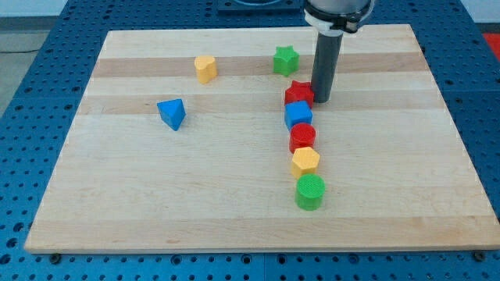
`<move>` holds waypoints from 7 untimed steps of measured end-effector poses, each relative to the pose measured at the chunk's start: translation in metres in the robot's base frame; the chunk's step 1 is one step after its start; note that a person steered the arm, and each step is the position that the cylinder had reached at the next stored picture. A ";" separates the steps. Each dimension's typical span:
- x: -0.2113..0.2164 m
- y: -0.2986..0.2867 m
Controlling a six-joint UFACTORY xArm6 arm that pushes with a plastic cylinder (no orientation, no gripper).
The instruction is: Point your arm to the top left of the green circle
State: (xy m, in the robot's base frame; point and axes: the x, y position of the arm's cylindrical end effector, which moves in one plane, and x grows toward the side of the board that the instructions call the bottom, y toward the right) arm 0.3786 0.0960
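Note:
The green circle (310, 192) stands low on the board, right of centre, at the bottom of a column of blocks. Above it in the column are a yellow hexagon (305, 161), a red circle (302, 137), a blue block (298, 115) and a red star (298, 94). My tip (321, 99) rests on the board just right of the red star, close to or touching it. It is well above the green circle and slightly to its right.
A green star (286, 59) lies near the view's top, left of the rod. A yellow heart (205, 69) lies at the upper left. A blue triangle (171, 113) lies at the left. The wooden board (234, 203) sits on a blue perforated table.

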 end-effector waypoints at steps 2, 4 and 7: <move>0.000 -0.007; -0.023 0.033; -0.146 -0.041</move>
